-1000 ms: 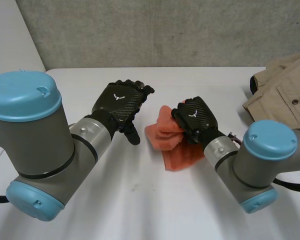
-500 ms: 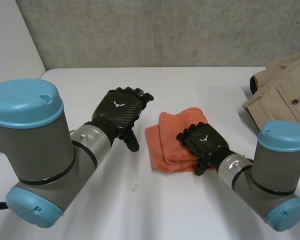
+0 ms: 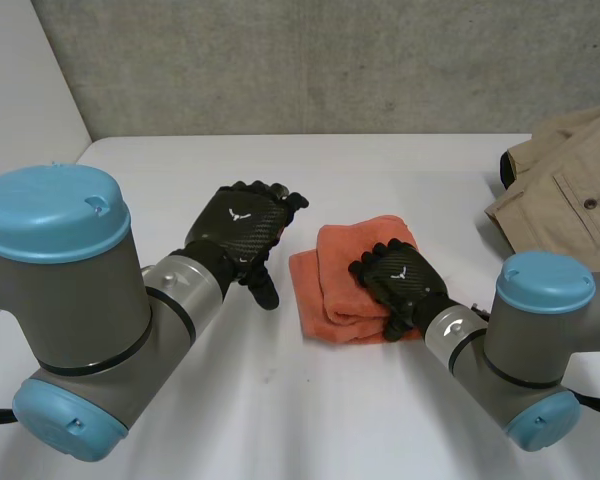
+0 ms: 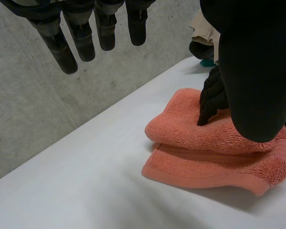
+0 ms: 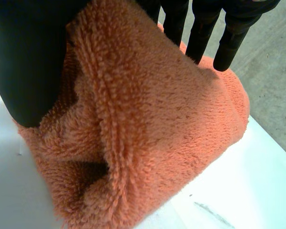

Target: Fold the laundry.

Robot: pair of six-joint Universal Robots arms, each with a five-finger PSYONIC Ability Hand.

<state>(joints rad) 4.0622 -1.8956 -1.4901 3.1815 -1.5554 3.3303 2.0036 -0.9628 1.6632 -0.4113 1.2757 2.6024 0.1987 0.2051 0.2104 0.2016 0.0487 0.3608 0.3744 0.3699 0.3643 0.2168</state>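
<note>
Where right hand pinches towel, fold edge hidden | left hand relaxed

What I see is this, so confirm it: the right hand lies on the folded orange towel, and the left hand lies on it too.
Not quite. The left hand is off the orange towel. It hangs open beside it over the white table, as the head view shows. The right hand does lie on the folded towel.
</note>
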